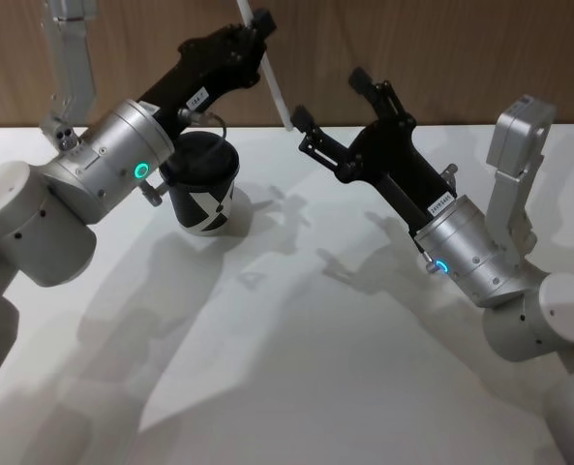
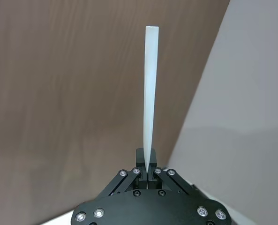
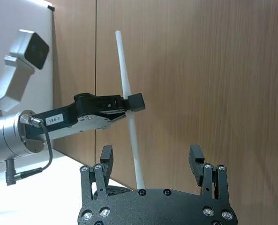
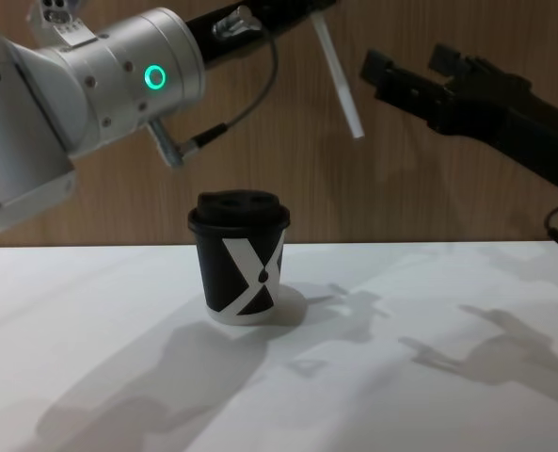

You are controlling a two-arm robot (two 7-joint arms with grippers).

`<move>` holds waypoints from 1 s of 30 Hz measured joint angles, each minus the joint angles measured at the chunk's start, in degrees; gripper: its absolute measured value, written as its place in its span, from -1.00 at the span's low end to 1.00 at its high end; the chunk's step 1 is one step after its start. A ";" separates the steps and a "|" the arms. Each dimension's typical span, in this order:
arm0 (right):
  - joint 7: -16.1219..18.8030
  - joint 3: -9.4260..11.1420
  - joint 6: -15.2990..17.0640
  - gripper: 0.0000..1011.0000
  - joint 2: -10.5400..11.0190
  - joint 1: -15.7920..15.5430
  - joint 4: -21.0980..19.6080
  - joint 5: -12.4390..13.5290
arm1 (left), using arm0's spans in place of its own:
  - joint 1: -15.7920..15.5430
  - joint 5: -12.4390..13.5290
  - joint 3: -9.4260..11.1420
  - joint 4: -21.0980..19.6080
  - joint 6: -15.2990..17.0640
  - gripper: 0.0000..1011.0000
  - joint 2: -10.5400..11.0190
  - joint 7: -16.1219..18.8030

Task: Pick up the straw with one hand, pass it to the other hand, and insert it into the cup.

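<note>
While reaching both arms over the far edge of the table (image 1: pixel 364 368), clamps the straw (image 1: pixel 274 87) in the left gripper (image 1: pixel 257 21), fingertips pressed together on the shaft around mid-length. Holds the straw in the air in front of the wooden wall (image 1: pixel 461 48), clear of the table and slanted, upper end tipped toward the table's left edge, lower end pointing down toward the right edge. From the left wrist, shows a long, thin stretch of straw running straight out beyond the closed fingertips. Holds the right gripper (image 1: pixel 330 97) over the far edge, right of the middle, level with the straw, fingers spread wide and gripping nothing, just beside the straw's lower end yet apart from it in the chest view. From the right wrist, frames the straw's lower part in the gap between those spread fingers, neither finger touching it. Has the cup (image 1: pixel 204 199) standing upright on the table near the far edge, left of the middle, lid on, white X facing forward, beneath the left arm (image 1: pixel 122 160) and lower than the straw's tip, apart from it.
</note>
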 joint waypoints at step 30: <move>0.00 0.00 0.00 0.98 0.00 0.00 0.00 0.00 | 4.95 17.26 -2.20 -7.75 -5.33 -0.99 5.58 14.93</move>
